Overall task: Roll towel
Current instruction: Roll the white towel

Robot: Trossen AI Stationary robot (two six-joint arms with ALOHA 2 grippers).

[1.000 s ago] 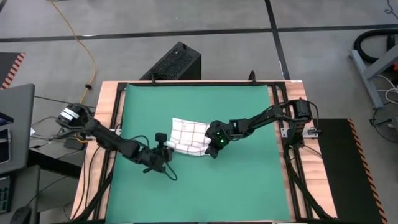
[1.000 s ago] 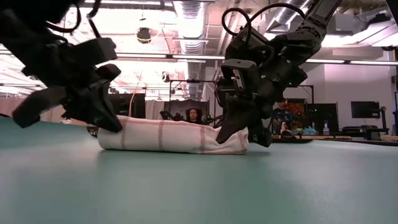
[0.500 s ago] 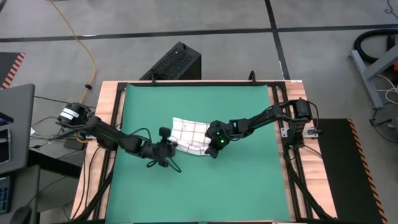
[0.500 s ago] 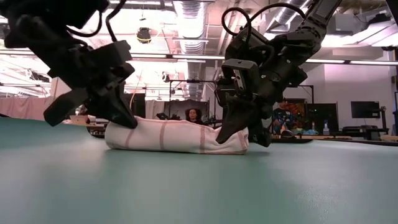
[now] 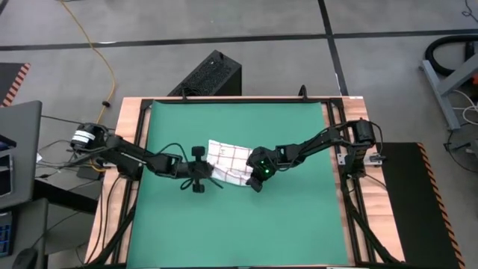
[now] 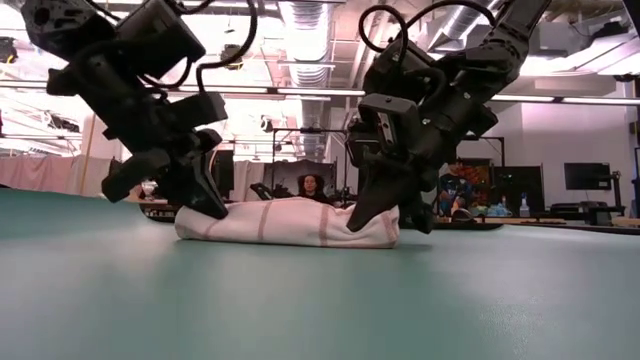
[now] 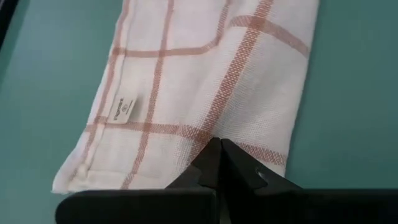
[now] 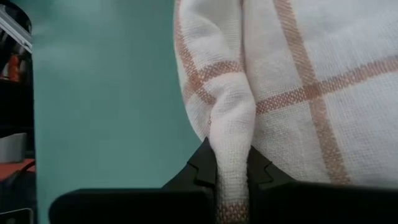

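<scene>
The white towel [image 5: 228, 161] with its thin dark-red grid lies mostly flat as a folded rectangle on the green mat [image 5: 299, 224], its near edge folded over; in the low view that edge looks like a low roll [image 6: 290, 222]. My left gripper [image 5: 203, 173] is shut at the towel's left end, which also shows in the low view [image 6: 212, 205]. My right gripper [image 5: 253, 179] is shut on the towel's right end and shows in the low view too [image 6: 378, 215]. My left gripper has its shut fingertips [image 7: 217, 149] down on the towel's top layer at a crossing of two red lines [image 7: 208, 132], near the left end. The fingers slant down from the table's left. No cloth shows between them. The towel lies on the mat. My right gripper pinches a narrow upright fold of cloth [image 8: 231, 146] at the towel's right end between its two fingers. The fingers slant down from the table's right. The fold stands up between the pads, and the remainder of the towel lies on the mat.
The green mat covers the table inside a black frame [image 5: 142, 149], with bare mat near and far of the towel. Cables and a laptop [image 5: 19, 149] lie off the table's left side. People and screens show in the room beyond, in the low view.
My left gripper has gone toward the table's far edge, along the towel's left end, turning as it went. The towel's left end has been pushed in toward the right and lies a little lower; the right end has stayed in place.
</scene>
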